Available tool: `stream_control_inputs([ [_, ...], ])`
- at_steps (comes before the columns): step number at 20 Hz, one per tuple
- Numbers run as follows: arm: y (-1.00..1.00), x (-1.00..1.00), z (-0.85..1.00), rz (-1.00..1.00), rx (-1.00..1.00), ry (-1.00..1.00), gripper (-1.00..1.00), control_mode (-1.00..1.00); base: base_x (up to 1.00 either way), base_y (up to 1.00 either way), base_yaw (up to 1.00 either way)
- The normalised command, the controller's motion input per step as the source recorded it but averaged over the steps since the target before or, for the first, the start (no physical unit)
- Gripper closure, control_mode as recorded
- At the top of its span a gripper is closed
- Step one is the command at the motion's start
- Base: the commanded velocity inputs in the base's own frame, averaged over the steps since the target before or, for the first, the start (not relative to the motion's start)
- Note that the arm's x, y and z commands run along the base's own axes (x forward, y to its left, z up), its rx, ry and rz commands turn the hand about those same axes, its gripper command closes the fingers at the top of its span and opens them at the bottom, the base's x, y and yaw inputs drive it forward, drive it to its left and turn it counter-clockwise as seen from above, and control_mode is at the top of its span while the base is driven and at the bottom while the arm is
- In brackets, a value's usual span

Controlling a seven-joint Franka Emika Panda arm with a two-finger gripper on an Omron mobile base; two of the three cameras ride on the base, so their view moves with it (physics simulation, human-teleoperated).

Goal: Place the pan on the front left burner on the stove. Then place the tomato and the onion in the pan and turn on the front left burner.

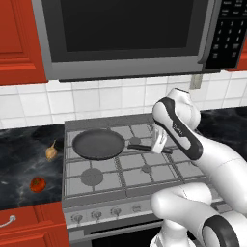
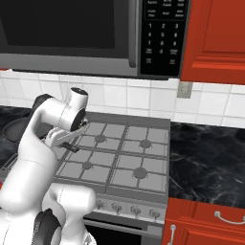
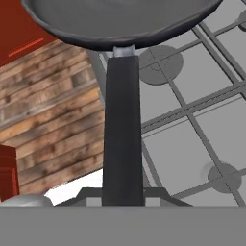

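The pincer (image 1: 157, 143) is closed tight on the long black handle of the pan (image 1: 98, 144), gripping it near its free end so that the round dish hangs out to the pincer's nine o'clock in the left base view. Holding it by the handle keeps the fingers clear of the dish, which seems lifted over the back left part of the stove (image 1: 140, 166) rather than resting flat; whether it touches the grate there I cannot tell. In the hand view the handle (image 3: 123, 129) runs straight up from between the fingertips to the dark dish at twelve o'clock. The front left burner (image 1: 91, 176), the wide grey disc, lies bare at six o'clock of the pan, so the pan probably has to come forward before it can be set down. On the dark worktop (image 1: 21, 159) at the stove's nine o'clock lie the onion (image 1: 51, 152) and, nearer the front edge, the tomato (image 1: 38, 184), both apart from the stove and waiting their turn.
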Motion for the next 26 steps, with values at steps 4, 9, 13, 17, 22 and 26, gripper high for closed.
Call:
stream_control_inputs([
  [4, -0.02, 0.00, -0.32, 0.00, 0.00, 0.00, 1.00, -1.00, 0.00, 0.00, 0.00],
  [9, -0.05, 0.00, -0.35, 0.00, 0.00, 0.00, 1.00, -1.00, 0.00, 0.00, 0.00],
  [13, -0.05, 0.00, -0.15, 0.00, 0.00, 0.00, 1.00, -1.00, 0.00, 0.00, 0.00],
  [17, -0.01, 0.18, -0.09, 0.01, -0.01, 0.00, 1.00, -1.00, 0.00, 0.00, 0.00],
  [22, 0.00, 0.42, 0.00, 0.03, -0.02, 0.00, 1.00, -1.00, 0.00, 0.00, 0.00],
  [26, 0.00, 0.13, 0.00, 0.04, -0.01, 0.00, 1.00, -1.00, 0.00, 0.00, 0.00],
])
